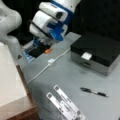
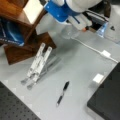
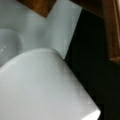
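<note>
The white and blue gripper [image 1: 51, 33] is seen at the top of both front views [image 2: 72, 15], raised above the grey table [image 1: 75, 77]; whether its fingers are spread or closed cannot be told, since they are hidden behind the wrist body. A small orange piece [image 1: 48, 51] is seen just beneath it, beside a dark open tray with a blue edge [image 1: 31, 53]. A white cable with a small white plug block [image 1: 51, 61] is laid across the table near it. A black pen with a silver tip [image 1: 93, 92] is found well apart on the table, also seen in a front view [image 2: 63, 93]. A folded silver metal stand [image 2: 37, 65] is set beside a brown wooden shelf [image 2: 22, 37]. A black box with a grey base [image 1: 97, 51] is placed at a front view's right. In the wrist view a large white rounded surface [image 3: 42, 87] fills the lower part, with wood [image 3: 37, 6] above
</note>
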